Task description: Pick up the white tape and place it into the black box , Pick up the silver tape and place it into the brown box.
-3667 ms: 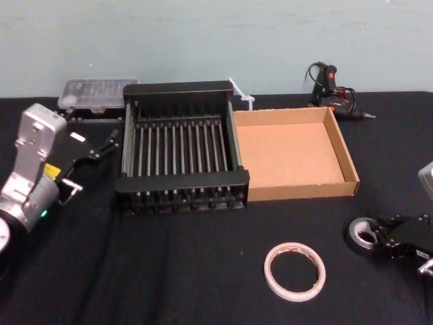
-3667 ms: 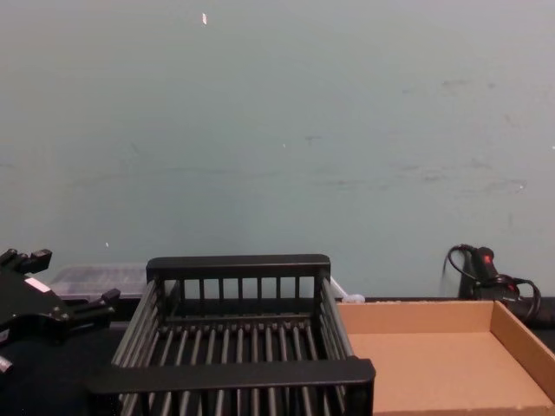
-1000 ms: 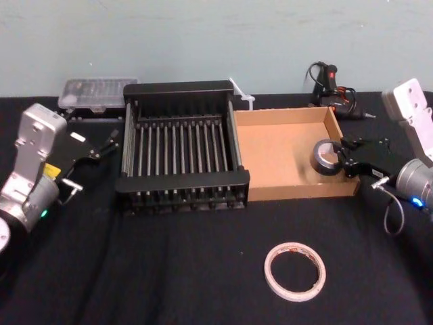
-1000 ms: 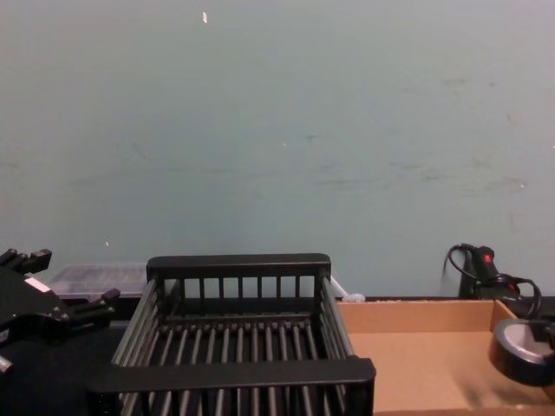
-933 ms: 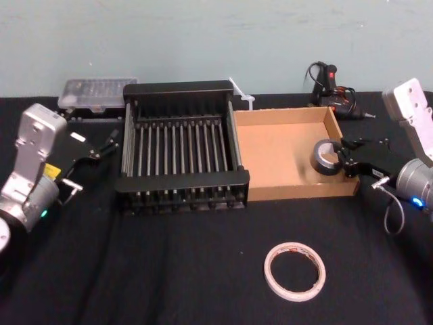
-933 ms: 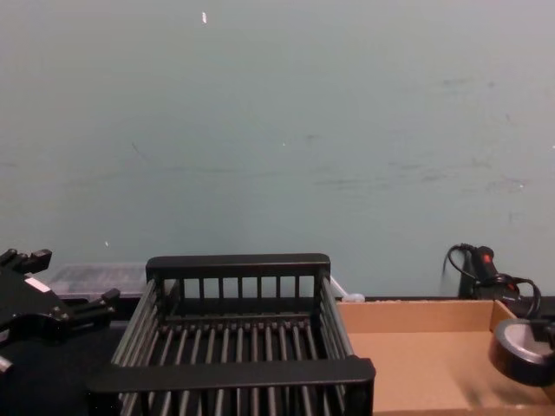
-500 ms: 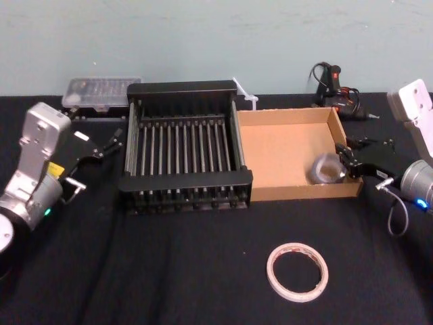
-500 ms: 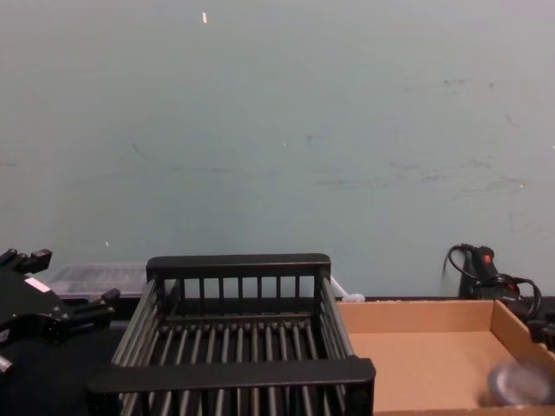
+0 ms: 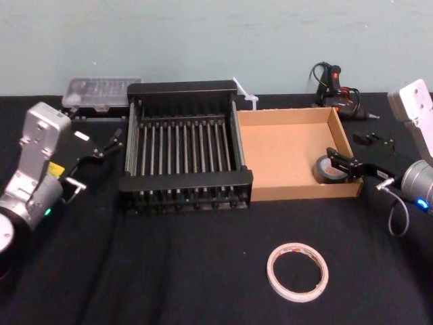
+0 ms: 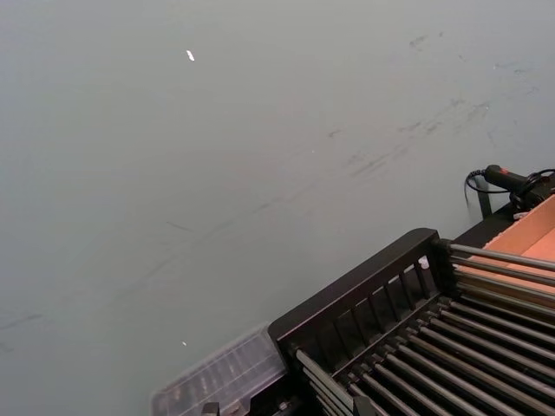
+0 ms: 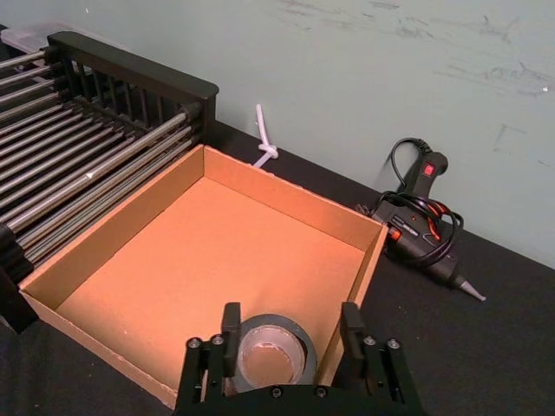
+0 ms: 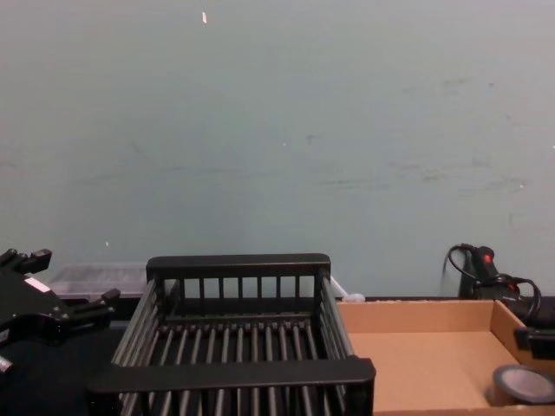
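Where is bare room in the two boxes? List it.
The black box is bare from rim to rim. The brown box is free on its left and far side; its near right corner is crowded: the silver tape lies there, the open right gripper hovering above it.

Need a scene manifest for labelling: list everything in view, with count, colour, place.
black box: 1, black, centre-left of the table
brown box: 1, tan, right beside the black box
silver tape: 1, grey-silver, inside the brown box, near-right corner
white tape: 1, white, on the cloth in front of the brown box
plastic case: 1, clear, behind the black box's left corner
glue gun: 1, black and red, behind the brown box
tablecloth: 1, black
left hand: open, left of the black box
right hand: open, above the silver tape
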{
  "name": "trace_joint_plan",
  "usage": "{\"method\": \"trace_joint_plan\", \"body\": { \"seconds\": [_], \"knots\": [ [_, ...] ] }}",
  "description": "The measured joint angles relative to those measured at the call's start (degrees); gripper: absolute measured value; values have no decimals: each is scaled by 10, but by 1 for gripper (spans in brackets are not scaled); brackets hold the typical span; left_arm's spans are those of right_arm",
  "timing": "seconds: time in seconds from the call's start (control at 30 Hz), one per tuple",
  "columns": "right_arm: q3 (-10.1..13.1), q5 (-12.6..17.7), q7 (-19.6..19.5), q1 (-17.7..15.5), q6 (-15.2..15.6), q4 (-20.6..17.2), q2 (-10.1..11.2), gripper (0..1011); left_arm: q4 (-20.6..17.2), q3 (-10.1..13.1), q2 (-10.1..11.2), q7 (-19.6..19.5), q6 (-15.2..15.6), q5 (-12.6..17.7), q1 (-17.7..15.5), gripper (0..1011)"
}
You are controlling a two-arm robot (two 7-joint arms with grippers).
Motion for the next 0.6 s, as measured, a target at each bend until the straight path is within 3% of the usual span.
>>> {"method": "trace_joint_plan", "body": {
  "seconds": [0.3,0.4,0.6],
  "knots": [
    [0,0,0,0,0,0,0,953,0,0,0,0,0,0,0,1001],
    [0,0,0,0,0,0,0,1002,0,0,0,0,0,0,0,1001],
    [-1,0,5,-2,-1,-4,3,1002,0,0,0,0,0,0,0,1001]
  ]
}}
